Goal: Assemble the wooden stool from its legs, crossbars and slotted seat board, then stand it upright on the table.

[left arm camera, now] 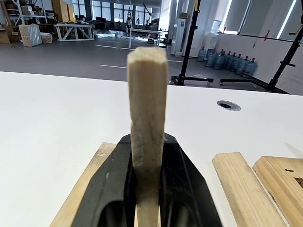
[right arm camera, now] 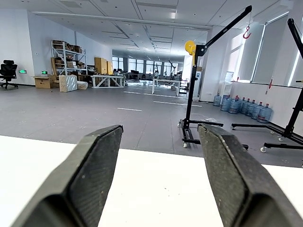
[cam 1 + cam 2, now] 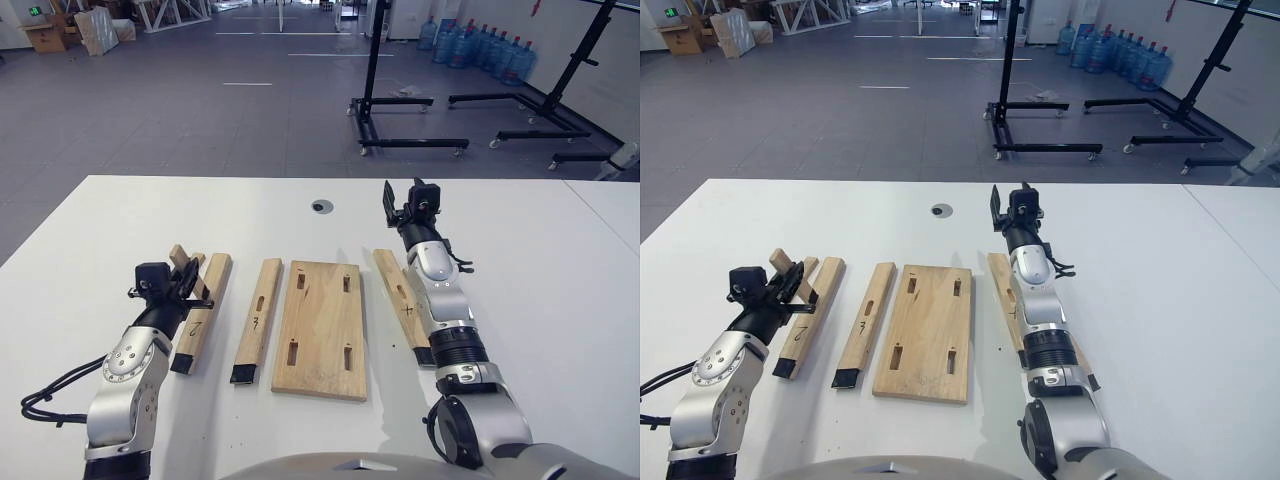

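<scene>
Four legs plus the slotted seat board lie flat in a row on the desk (image 3: 560, 300). Far left, our left pincer (image 3: 180, 285) is pinching a short crossbar (image 1: 147, 94) over the top end of the first leg (image 3: 200, 315). Next come the second leg (image 3: 258, 318) and the seat board (image 3: 322, 328). The third and fourth legs are half buried under our right arm. The right pincer (image 2: 158, 165) hangs spread over bare desk beyond it, holding nothing.

We'd guess it all handles easily: stiff, light, dry wood that isn't fragile. Grab each piece mid-length across the narrow faces and leave the ends free for the slots.

It's hard to tell whether a second short piece sits by the left pincer. The fourth leg's slots are mostly covered.
</scene>
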Robot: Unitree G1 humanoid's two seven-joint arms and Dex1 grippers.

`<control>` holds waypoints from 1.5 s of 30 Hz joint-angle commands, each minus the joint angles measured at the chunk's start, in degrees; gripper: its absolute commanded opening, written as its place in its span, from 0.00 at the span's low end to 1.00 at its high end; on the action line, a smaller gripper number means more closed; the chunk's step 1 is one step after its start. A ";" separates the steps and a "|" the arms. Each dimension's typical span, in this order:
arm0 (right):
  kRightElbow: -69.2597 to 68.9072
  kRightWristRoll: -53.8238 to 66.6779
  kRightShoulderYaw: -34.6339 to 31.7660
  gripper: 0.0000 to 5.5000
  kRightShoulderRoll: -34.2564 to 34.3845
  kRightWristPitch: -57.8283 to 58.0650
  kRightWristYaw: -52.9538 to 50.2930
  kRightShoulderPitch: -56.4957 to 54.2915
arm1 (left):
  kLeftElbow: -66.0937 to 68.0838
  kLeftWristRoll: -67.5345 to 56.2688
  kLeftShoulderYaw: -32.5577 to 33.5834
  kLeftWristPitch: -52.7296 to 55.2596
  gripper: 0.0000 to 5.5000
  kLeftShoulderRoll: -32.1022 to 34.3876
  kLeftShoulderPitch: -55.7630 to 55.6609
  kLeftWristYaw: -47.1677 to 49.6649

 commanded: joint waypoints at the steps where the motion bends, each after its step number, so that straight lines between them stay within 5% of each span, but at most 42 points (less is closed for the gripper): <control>1: -0.05 0.43 0.04 0.53 -0.25 0.67 0.40 -1.78 | 2.36 1.41 -1.57 3.70 0.07 0.71 0.85 0.01; 13: 0.61 0.24 -0.18 0.53 -0.51 0.21 0.38 -2.70 | 2.74 2.05 -2.55 4.12 0.07 0.42 0.49 0.49; 29: 2.65 -0.16 -0.09 0.53 -0.21 -1.60 -0.12 -2.82 | -2.72 -2.79 2.37 1.03 0.50 0.73 -5.61 -1.25; 45: 4.52 0.01 0.61 0.53 1.42 -2.95 -0.43 -3.94 | -3.98 -6.75 5.49 7.96 0.51 4.92 -21.98 0.88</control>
